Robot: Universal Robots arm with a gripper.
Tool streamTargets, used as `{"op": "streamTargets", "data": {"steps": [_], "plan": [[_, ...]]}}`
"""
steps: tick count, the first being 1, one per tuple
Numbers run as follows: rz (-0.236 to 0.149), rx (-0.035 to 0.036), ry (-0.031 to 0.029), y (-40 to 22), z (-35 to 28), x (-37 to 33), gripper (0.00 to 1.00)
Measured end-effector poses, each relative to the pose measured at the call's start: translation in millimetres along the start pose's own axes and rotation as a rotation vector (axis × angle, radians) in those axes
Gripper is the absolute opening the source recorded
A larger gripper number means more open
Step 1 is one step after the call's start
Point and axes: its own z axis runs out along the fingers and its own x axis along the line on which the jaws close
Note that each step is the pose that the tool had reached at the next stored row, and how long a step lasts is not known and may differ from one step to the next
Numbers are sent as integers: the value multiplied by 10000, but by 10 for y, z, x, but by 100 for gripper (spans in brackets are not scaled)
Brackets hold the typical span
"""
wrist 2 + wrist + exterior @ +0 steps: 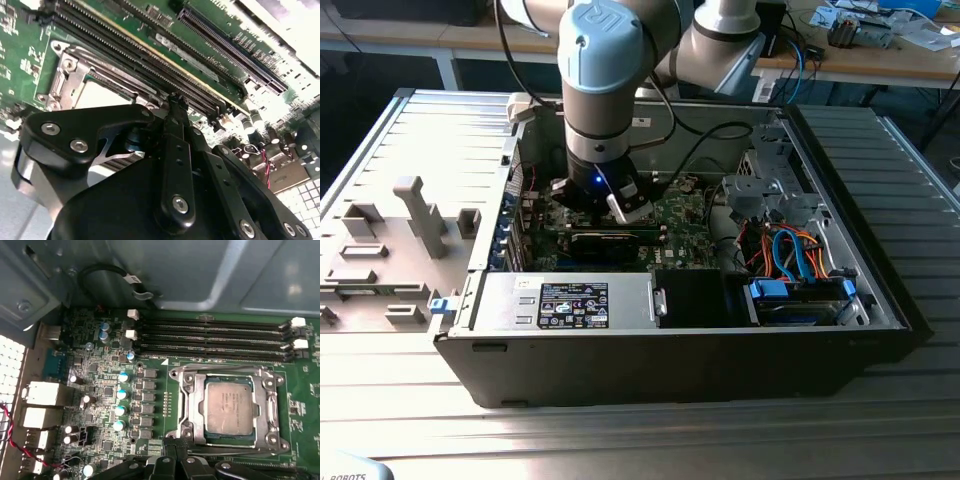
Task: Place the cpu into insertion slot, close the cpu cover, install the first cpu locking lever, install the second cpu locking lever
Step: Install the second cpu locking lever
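cpu (229, 407) is seated in the insertion slot (197, 410), cpu cover (272, 410) down. Gripper (172, 447) hovers near; its jaws are shut. A misaligned push could bend something.

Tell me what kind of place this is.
Probably a robotics lab or workshop: an open computer case lies on a ribbed metal bench, the arm's gripper is down over its motherboard, and cluttered desks stand behind.
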Motion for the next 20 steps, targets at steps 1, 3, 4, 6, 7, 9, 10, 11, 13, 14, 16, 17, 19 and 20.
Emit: {"op": "streamTargets", "data": {"steps": [1,3,4,6,7,9,10,11,13,14,16,17,19,20], "plan": [[-171,2,33,18,8,-3,11],[-341,9,73,30,17,-4,11],[-408,8,87,36,21,-4,11],[-481,9,100,40,25,-5,11],[-502,11,106,42,26,-5,11],[-517,13,111,46,33,-6,11],[-516,21,111,46,37,-6,11],[-516,31,113,45,39,-5,11],[-514,73,115,45,41,-5,11],[-514,86,113,45,40,-5,11],[-517,113,101,49,20,-5,11],[-519,107,97,59,-16,-5,11],[-514,188,106,87,-90,-12,11],[-508,306,122,94,-96,-21,11]]}}
